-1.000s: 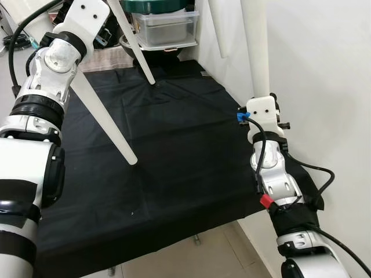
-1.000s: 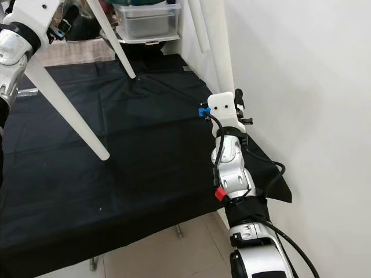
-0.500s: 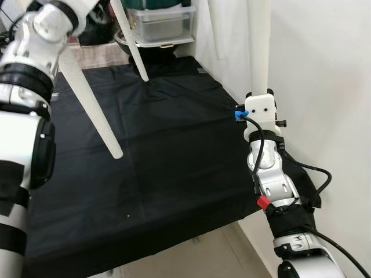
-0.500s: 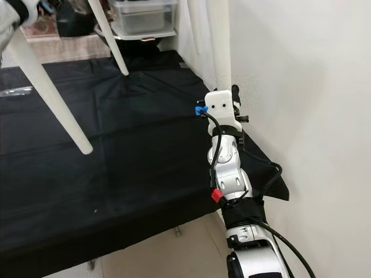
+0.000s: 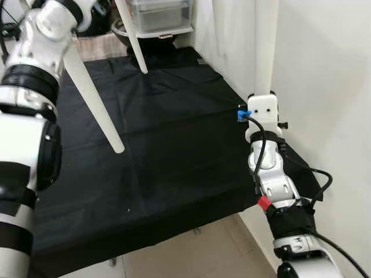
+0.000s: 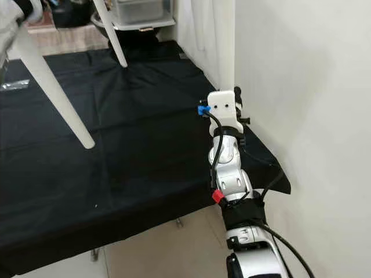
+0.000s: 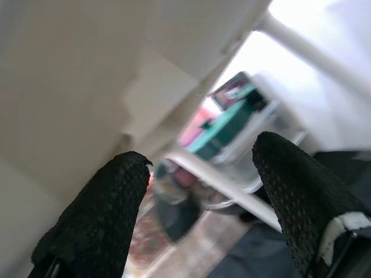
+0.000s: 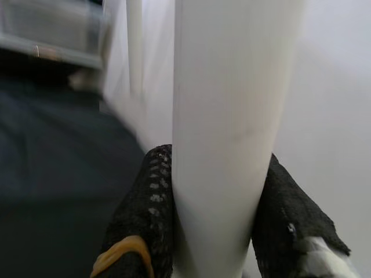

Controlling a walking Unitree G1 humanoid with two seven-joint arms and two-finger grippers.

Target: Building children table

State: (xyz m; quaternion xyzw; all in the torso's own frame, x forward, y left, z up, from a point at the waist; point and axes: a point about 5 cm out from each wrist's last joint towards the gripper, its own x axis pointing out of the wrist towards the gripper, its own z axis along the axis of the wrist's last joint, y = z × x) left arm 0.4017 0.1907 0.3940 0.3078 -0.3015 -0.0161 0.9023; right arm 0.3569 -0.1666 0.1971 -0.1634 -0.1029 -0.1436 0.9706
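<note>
Over the black cloth point(image 5: 174, 145), your right gripper point(image 8: 211, 231) pinches an upright white table leg point(image 5: 265, 46) hard by the wall point(image 5: 324, 87), so any tilt or swing could knock it into the wall or twist it out of the fingers point(image 8: 148, 214). Your left gripper point(image 7: 203, 214) has its fingers spread with nothing between them, raised near two slanted legs point(image 5: 93, 98) that hang above the cloth. You can see the tabletop's underside and some leg joints only in the left wrist view, and blurred, so whether the leg is seated is unclear.

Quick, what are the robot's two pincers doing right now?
Left pincer: open, nothing between its fingers.
Right pincer: shut on a white table leg.
</note>
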